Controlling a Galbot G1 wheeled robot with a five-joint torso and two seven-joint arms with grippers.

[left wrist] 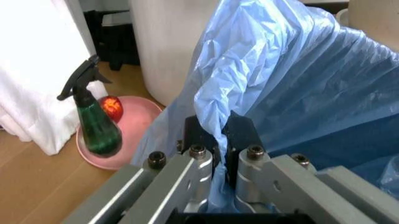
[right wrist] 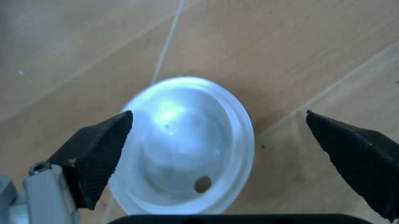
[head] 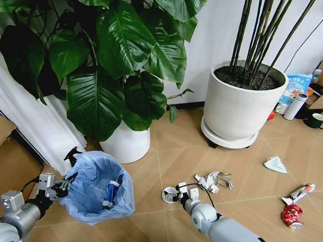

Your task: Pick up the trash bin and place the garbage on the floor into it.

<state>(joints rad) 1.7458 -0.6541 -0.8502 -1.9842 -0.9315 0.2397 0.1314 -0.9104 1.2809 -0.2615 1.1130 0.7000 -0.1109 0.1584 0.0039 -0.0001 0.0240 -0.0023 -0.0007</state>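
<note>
- Head view: the left gripper (head: 60, 186) holds the trash bin (head: 99, 185) by the near-left edge of its blue bag, low at the robot's left. A blue-white wrapper already lies inside.
- Head view: the right gripper (head: 177, 193) is down at the floor (head: 169, 153), fingers reaching to a small white disc (head: 169, 194). The bin sits to the disc's left, near it; the right arm is plainly the nearer one for this piece.
- Head view: other garbage lies farther right: a crumpled paper wad (head: 214, 180) just beyond the gripper, a white scrap (head: 275, 164), and a crushed red can beside a white wrapper.
- Left wrist view: fingers (left wrist: 199, 135) together, clamped on a fold of the bin's bag. A spray bottle (left wrist: 93, 119) stands on a pink tray (left wrist: 134, 123) beside the bin.
- Right wrist view: fingers (right wrist: 93, 151) wide apart, one on each side of the disc (right wrist: 184, 149). The disc lies between them but nearer one finger, flat on the floor. Round, so no long axis; judged, closing straight in should catch its rim.
</note>
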